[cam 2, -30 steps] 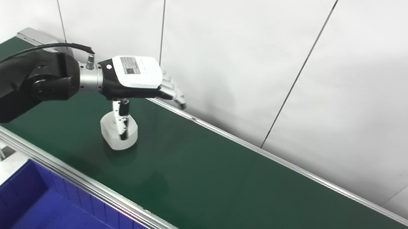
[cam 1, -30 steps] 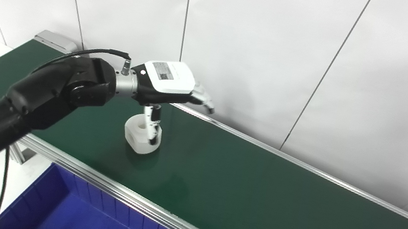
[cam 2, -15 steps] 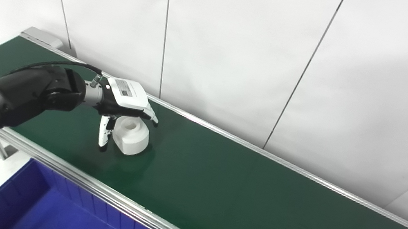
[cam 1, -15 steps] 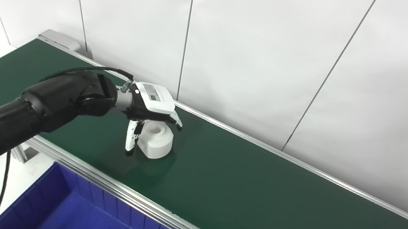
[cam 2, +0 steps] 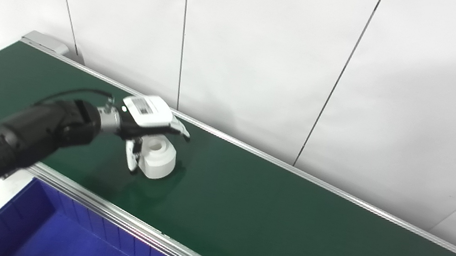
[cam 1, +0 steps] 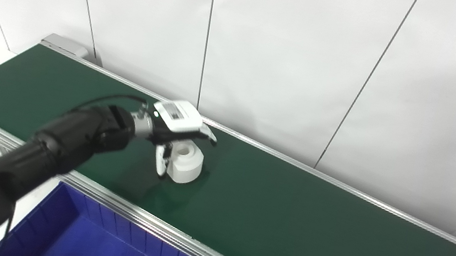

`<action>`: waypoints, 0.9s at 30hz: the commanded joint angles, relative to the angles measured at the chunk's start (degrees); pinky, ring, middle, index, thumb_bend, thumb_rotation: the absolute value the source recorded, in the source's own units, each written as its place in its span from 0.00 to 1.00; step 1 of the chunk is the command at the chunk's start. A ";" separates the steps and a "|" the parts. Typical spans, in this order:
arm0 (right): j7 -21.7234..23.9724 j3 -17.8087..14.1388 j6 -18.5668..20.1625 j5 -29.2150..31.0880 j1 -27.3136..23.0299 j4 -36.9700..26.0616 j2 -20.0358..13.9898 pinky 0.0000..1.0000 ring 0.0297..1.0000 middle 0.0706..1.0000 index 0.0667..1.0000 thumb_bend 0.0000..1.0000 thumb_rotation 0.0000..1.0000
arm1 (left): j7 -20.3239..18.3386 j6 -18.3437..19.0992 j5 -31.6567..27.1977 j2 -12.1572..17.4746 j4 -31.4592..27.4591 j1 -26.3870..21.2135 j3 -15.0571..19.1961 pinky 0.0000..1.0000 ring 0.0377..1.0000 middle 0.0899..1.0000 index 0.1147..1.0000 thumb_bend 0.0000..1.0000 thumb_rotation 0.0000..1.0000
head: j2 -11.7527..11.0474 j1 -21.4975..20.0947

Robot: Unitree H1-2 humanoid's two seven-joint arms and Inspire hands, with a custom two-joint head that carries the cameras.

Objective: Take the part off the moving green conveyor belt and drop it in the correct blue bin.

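Grasp stage: left hand, fingers apart around white part on green belt; lift and blue bin drop remain.

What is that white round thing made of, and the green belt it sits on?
The white part looks like matte plastic: even chalky white, no shine, rounded edges, a hole in its top. The green belt looks like smooth rubber or vinyl, with a soft sheen and faint reflections. Neither is certain from looks.
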 commanded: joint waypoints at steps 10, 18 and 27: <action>0.72 0.29 -3.05 -0.28 0.70 -1.85 0.88 1.00 0.94 1.00 1.00 0.92 1.00 | 3.04 -1.00 -6.82 1.52 0.01 -2.45 -2.84 0.34 0.40 0.44 0.41 0.52 0.00 | 0.15 -0.51; 0.94 0.34 -3.05 0.02 0.65 -1.78 0.97 0.98 0.93 1.00 1.00 0.91 1.00 | 5.20 -1.02 -5.30 4.33 -0.24 -3.94 -8.30 0.31 0.34 0.39 0.45 0.52 0.00 | 0.18 -0.60; 1.90 0.10 -3.05 0.39 1.07 -2.54 1.09 0.98 0.92 0.99 1.00 0.90 1.00 | 0.00 -1.00 -9.53 7.55 -8.86 -5.54 -7.08 0.27 0.31 0.36 0.45 0.52 0.00 | 2.08 0.23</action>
